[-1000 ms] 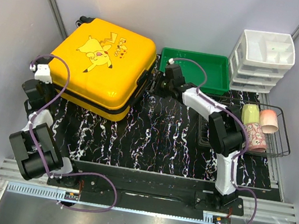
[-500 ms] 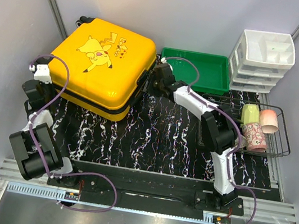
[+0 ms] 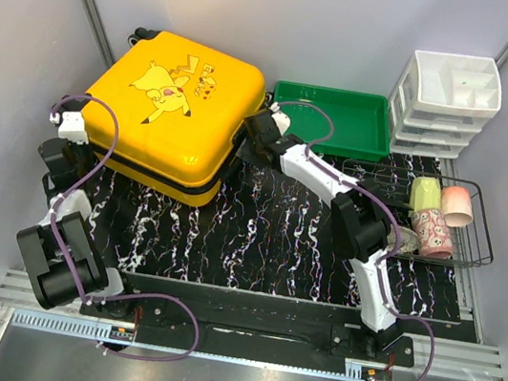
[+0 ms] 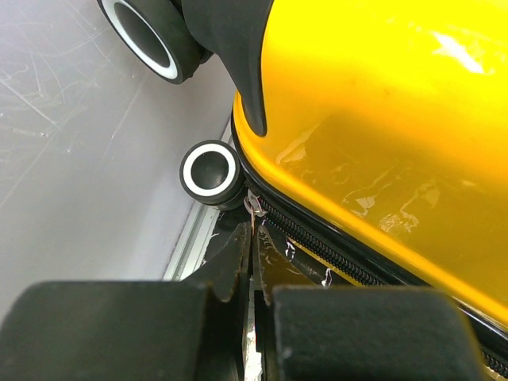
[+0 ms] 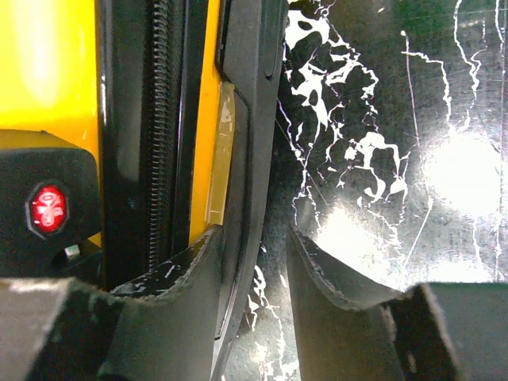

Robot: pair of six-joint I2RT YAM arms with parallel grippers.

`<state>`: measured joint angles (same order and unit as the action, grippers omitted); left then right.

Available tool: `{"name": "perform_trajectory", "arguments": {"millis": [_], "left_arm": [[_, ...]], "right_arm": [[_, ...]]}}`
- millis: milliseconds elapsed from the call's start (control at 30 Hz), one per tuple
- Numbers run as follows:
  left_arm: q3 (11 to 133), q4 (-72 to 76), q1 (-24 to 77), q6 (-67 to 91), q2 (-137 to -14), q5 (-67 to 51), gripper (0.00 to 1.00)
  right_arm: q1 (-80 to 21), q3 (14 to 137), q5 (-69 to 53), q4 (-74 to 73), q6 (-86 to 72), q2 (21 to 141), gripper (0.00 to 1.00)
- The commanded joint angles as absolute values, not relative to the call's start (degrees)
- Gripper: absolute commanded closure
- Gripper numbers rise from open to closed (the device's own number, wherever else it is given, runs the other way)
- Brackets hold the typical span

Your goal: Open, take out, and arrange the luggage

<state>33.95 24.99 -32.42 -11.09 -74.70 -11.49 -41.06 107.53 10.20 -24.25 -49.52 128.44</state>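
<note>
The luggage (image 3: 176, 106) lies flat and zipped at the counter's (image 3: 275, 237) back left, beside a green tray (image 3: 360, 130). The left pincer (image 4: 252, 238) is closed, tips just below the zipper pull (image 4: 254, 206) by 1 wheel (image 4: 209, 171); whether it pinches the pull I cannot tell. The right pincer (image 5: 254, 234) stands parted astride the side handle (image 5: 250, 95).

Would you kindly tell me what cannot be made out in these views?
What the luggage holds: every view, its closed yellow shell hides it.
Whether the left gripper pinches the zipper pull: left wrist, its shut jaws cover the contact.
Whether the right gripper touches the black handle: right wrist, dark on dark.
White drawer unit, lower drawers: top view, the top tray covers them.
</note>
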Motion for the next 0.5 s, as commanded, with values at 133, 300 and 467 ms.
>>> {"name": "perform_trajectory", "arguments": {"millis": [133, 300, 467], "left_arm": [[34.0, 30.7, -34.3, -11.7, -69.1, -4.6, 1.00], [32.6, 31.3, -34.3, -13.0, -66.7, -5.2, 1.00], [31.6, 35.2, -34.4, -14.9, -66.5, -2.6, 1.00]], "right_arm": [[-42.0, 106.4, 12.7, -29.6, -46.2, 130.1, 1.00], [-37.1, 103.4, 17.3, -33.1, -35.9, 127.0, 1.00], [-31.5, 100.3, 18.3, -32.4, -27.0, 125.1, 1.00]]}}
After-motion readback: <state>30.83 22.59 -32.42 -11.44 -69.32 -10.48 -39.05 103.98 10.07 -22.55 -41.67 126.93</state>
